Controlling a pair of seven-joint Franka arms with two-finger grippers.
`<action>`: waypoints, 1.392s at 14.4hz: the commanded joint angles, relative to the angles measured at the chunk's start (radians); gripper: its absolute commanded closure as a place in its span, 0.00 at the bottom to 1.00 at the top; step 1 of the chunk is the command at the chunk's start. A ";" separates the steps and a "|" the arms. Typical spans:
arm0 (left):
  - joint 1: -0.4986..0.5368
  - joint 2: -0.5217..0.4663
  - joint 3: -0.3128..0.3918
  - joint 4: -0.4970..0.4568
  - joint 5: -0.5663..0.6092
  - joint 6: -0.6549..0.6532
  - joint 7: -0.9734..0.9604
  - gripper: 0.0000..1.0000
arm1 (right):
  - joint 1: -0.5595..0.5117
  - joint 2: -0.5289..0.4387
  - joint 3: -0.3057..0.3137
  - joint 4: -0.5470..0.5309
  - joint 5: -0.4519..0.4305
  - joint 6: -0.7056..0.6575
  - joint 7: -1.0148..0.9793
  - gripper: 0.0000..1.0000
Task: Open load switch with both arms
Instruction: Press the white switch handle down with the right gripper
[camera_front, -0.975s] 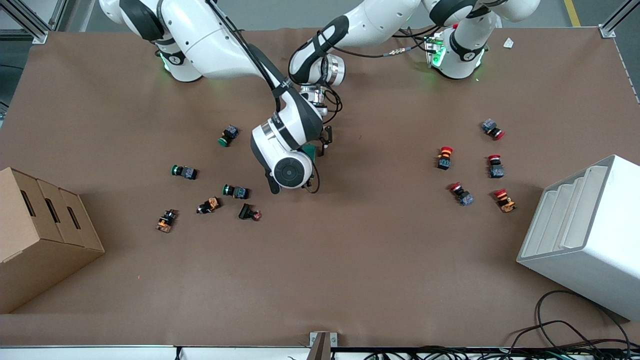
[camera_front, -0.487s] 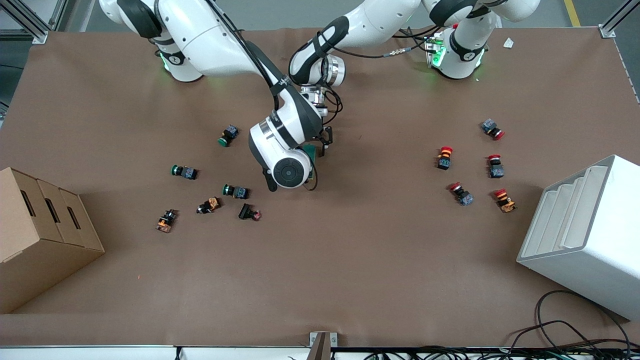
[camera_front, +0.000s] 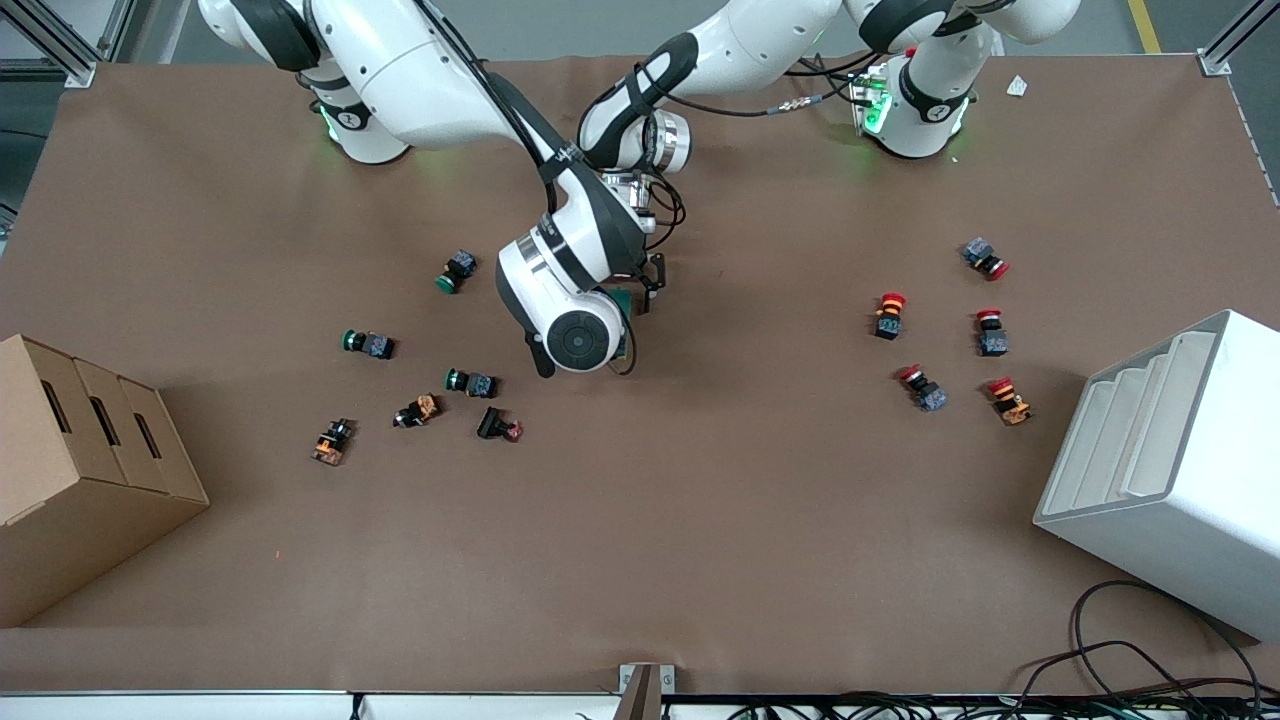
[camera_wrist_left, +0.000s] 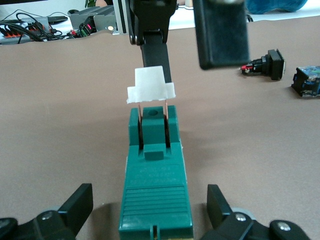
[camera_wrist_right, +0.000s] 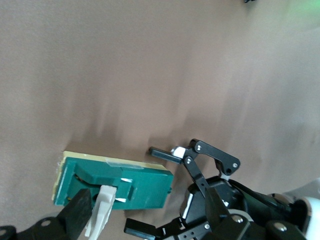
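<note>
The load switch (camera_front: 622, 302) is a dark-green oblong block lying flat on the brown table near its middle, mostly under the right arm's wrist. Its white lever tab (camera_wrist_left: 150, 86) stands raised at one end. My left gripper (camera_wrist_left: 149, 194) is open, its fingers (camera_wrist_left: 76, 205) straddling the switch's (camera_wrist_left: 155, 175) plain end with a gap on each side. My right gripper (camera_wrist_right: 145, 205) is open over the lever end. One of its fingers (camera_wrist_left: 156, 47) stands right against the white lever tab (camera_wrist_right: 100, 212), the other well apart.
Green-capped push buttons (camera_front: 458, 270) lie toward the right arm's end, red-capped ones (camera_front: 888, 315) toward the left arm's end. A cardboard box (camera_front: 90, 470) and a white stepped bin (camera_front: 1170, 470) stand at the table's two ends, nearer the front camera.
The right arm's wrist has shifted slightly toward the robots' bases over the switch. The left arm and the switch have stayed in place.
</note>
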 joint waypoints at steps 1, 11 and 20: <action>-0.004 0.023 0.006 0.019 0.023 -0.007 -0.004 0.00 | 0.004 -0.036 0.000 -0.023 0.039 -0.028 -0.007 0.00; -0.004 0.023 0.006 0.018 0.023 -0.009 -0.007 0.00 | 0.046 -0.024 0.018 -0.070 0.037 -0.020 -0.009 0.00; -0.002 0.014 0.006 0.018 0.020 -0.007 0.002 0.00 | 0.041 -0.041 0.009 -0.097 0.020 -0.025 -0.054 0.00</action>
